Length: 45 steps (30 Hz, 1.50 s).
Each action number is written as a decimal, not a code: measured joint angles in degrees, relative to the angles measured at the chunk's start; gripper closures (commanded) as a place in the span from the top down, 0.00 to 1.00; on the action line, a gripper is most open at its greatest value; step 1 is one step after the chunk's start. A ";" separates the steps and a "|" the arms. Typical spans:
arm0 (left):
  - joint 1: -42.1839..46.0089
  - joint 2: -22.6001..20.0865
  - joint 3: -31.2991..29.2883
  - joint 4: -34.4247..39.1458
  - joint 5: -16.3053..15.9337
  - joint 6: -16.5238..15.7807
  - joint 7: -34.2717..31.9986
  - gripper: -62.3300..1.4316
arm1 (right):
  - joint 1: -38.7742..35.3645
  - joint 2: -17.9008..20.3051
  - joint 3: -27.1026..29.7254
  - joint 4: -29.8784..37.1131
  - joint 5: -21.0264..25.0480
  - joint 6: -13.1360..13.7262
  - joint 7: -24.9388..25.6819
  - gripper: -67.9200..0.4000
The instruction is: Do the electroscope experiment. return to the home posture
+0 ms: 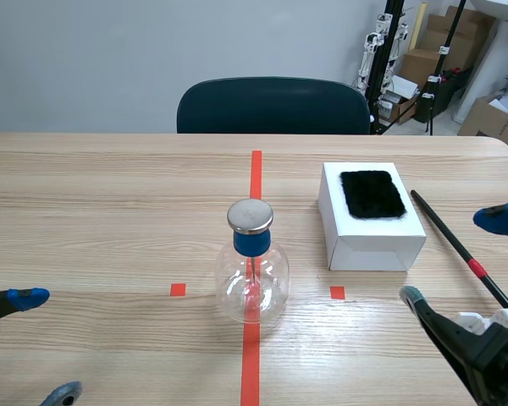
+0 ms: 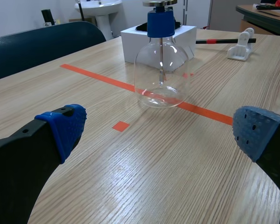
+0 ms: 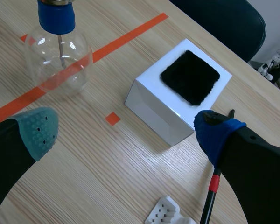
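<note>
The electroscope, a clear glass flask [image 1: 252, 275] with a blue stopper and a metal disc on top, stands on the red tape line at the table's middle. To its right sits a white box [image 1: 372, 233] with a black fur pad [image 1: 372, 194] on top. A black rod [image 1: 461, 249] with a red band lies right of the box. My left gripper [image 1: 44, 345] is open low at the left, well short of the flask [image 2: 161, 70]. My right gripper [image 1: 455, 257] is open above the rod's near part, with the box [image 3: 168, 109] and flask [image 3: 58, 56] ahead. Neither holds anything.
A small white stand [image 3: 168, 212] lies on the table by the rod [image 3: 210, 196], under my right gripper [image 3: 128, 132]. A dark chair [image 1: 273, 106] stands behind the table's far edge. Cardboard boxes [image 1: 491, 118] and equipment fill the room's back right.
</note>
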 measured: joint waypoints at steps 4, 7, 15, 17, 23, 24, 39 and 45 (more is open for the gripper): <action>0.00 0.02 0.00 0.00 0.00 0.00 0.00 1.00 | 0.04 0.00 0.00 0.00 0.00 2.60 4.68 0.87; 0.02 0.00 0.00 0.00 0.00 0.00 0.00 1.00 | 0.04 -0.02 0.00 0.00 0.00 5.42 5.33 0.87; 0.00 0.00 0.00 0.00 0.00 0.00 0.00 1.00 | 0.07 -0.15 0.00 0.00 0.02 8.74 6.01 0.87; 0.00 0.00 0.00 0.00 0.00 0.00 0.02 1.00 | 0.04 -1.11 0.00 0.00 0.02 8.76 5.99 0.87; 0.00 0.00 0.00 0.00 0.00 0.00 0.00 1.00 | -1.90 -3.98 0.00 0.00 0.00 8.55 7.23 0.87; 0.02 0.00 0.00 0.00 0.00 0.00 0.00 1.00 | -2.47 -3.98 0.00 0.00 0.00 8.55 7.30 0.87; 0.00 0.00 0.00 0.00 0.00 0.00 0.00 1.00 | -7.23 -3.96 2.38 -0.02 0.02 8.52 13.92 0.87; 0.00 0.00 0.00 0.00 0.00 0.00 0.00 1.00 | -7.72 -3.96 3.04 -0.02 0.02 8.52 14.19 0.87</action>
